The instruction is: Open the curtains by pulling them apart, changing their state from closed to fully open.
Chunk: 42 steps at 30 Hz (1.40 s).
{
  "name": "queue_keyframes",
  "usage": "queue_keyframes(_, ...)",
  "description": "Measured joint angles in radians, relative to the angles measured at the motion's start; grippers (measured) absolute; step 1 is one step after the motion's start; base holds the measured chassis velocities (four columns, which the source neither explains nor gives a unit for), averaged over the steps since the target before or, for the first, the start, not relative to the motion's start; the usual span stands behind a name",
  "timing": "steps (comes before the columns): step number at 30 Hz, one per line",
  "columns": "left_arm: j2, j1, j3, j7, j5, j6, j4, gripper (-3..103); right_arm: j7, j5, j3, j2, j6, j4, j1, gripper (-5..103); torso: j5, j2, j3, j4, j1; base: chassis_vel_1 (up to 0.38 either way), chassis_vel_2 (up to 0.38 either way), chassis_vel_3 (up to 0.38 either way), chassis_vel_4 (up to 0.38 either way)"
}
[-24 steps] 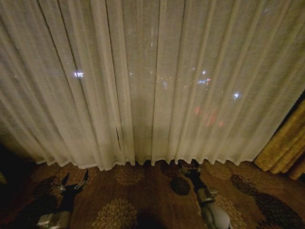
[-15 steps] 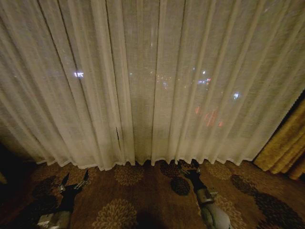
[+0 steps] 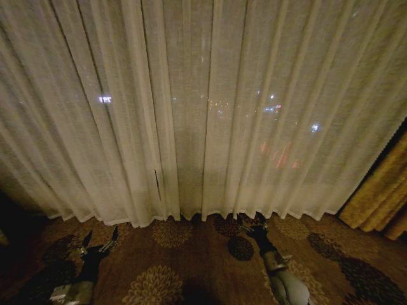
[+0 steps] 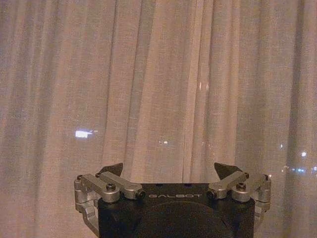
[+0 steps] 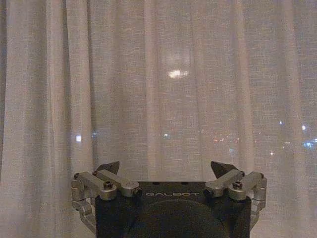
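The sheer cream-white curtains (image 3: 203,108) hang closed across the whole window, pleated, with city lights glimmering through. A small dark slit (image 3: 157,180) low down marks where two panels meet. My left gripper (image 3: 99,239) is open, low at the lower left over the carpet, short of the hem. My right gripper (image 3: 252,224) is open at the lower right, its fingertips close to the hem. The left wrist view has the open left gripper (image 4: 168,171) facing the curtains (image 4: 158,74). The right wrist view has the open right gripper (image 5: 164,168) facing the curtains (image 5: 158,64). Nothing is between either pair of fingers.
A thick golden-brown drape (image 3: 381,194) hangs at the far right edge. Dark patterned carpet (image 3: 172,267) lies between me and the curtain hem. A dark shape (image 3: 9,222) sits at the far left near the floor.
The right arm has crept slightly forward toward the hem. The left arm and the curtains look unchanged.
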Motion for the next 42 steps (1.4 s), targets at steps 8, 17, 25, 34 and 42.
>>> queue_keyframes(8,0.000,0.000,0.000,0.000,0.000,0.000,0.000,100,-0.004,0.000,-0.006,0.002,-0.001,-0.001,0.001,100,-0.0001,0.000,0.000,-0.0001,0.000,-0.167,0.130,0.148,-0.126)
queue_keyframes(17,0.000,0.000,0.000,0.000,0.000,0.000,0.000,100,-0.012,0.000,-0.015,0.003,-0.001,-0.005,0.001,100,-0.0001,0.000,0.000,-0.0001,0.000,-0.285,0.295,0.272,-0.248)
queue_keyframes(25,0.000,0.000,0.000,0.000,0.000,0.000,0.000,100,-0.016,-0.004,-0.026,0.007,-0.001,-0.007,0.006,100,0.0001,0.000,0.000,-0.0001,0.000,-0.366,0.372,0.360,-0.388)
queue_keyframes(34,0.000,0.000,0.000,0.000,0.000,0.000,0.000,100,-0.026,-0.011,-0.036,0.010,0.008,-0.018,0.009,100,-0.0007,0.000,0.000,0.0001,0.000,-0.305,0.364,0.316,-0.370)
queue_keyframes(42,0.000,0.000,0.000,0.000,0.000,0.000,0.000,100,-0.002,-0.002,-0.054,0.009,0.051,-0.037,0.036,100,-0.0004,-0.001,0.000,-0.0001,0.001,-0.315,0.342,0.318,-0.340)
